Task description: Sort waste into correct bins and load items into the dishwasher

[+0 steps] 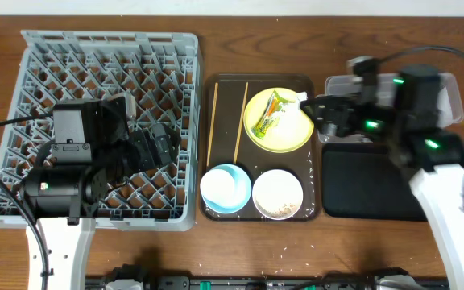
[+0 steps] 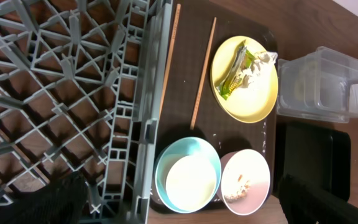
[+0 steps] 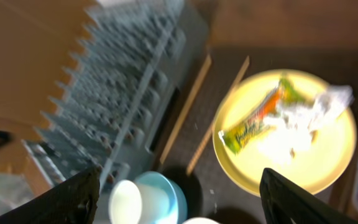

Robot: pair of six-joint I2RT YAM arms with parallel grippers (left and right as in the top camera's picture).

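Observation:
The yellow plate (image 1: pixel 288 137) lies on the brown tray and carries the yellow-green wrapper (image 1: pixel 268 113) and the white tissue (image 1: pixel 303 99). The light blue bowl (image 1: pixel 225 188) and the white bowl (image 1: pixel 278 193) with crumbs (image 1: pixel 280 209) sit at the tray's front. Two chopsticks (image 1: pixel 212 121) lie at its left. My right gripper (image 1: pixel 321 109) is open and empty, hovering by the plate's right edge; its view shows the wrapper (image 3: pixel 253 124) and the tissue (image 3: pixel 316 106). My left gripper (image 1: pixel 163 145) is open and empty over the grey dish rack (image 1: pixel 111 38).
The brown serving tray (image 1: pixel 225 93) stands between the rack and the bins. The clear tub (image 1: pixel 451 97) is at the back right, partly hidden by my right arm. The flat black tray (image 1: pixel 369 181) lies in front of it.

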